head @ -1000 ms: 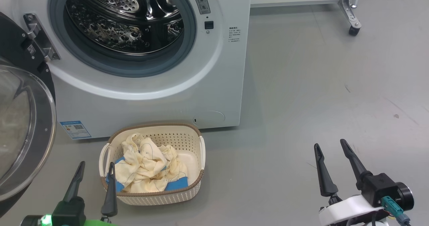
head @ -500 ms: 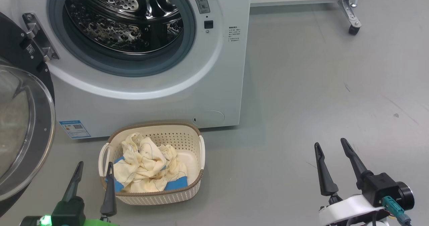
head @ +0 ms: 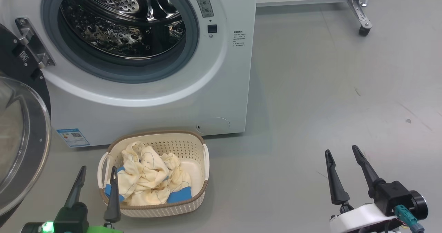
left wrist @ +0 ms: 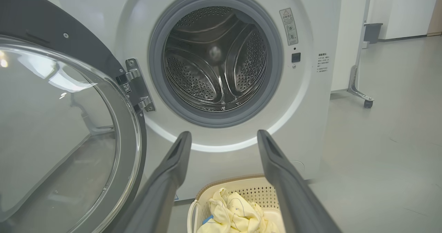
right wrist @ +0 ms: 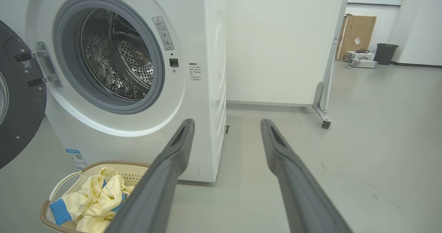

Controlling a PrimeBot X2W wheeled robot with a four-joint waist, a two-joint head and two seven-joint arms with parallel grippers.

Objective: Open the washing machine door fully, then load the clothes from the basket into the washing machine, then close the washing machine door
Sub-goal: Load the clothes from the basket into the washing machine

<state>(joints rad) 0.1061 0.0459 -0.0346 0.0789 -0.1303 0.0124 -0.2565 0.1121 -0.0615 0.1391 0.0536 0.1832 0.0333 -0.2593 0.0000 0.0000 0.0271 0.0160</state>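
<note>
White washing machine (head: 148, 102) fills upper left of head view, steel drum (head: 114, 29) empty; washing machine door (head: 20, 143) swung wide at far left edge, so step 1 looks done; basket (head: 165, 209) on floor (head: 310, 105) at lower centre-left, just in front of the machine; clothes (head: 152, 177) bunched inside it, 0 loaded; left gripper (head: 98, 168) lower left, jaws spread, empty, inner finger over basket's left rim; right gripper (head: 340, 149) lower right, jaws spread, empty, well apart from basket. Loading next: sink left gripper mid-heap, pinch a thick fold not a blue cuff (head: 179, 194), lift clear of rim before swinging to drum.
</note>
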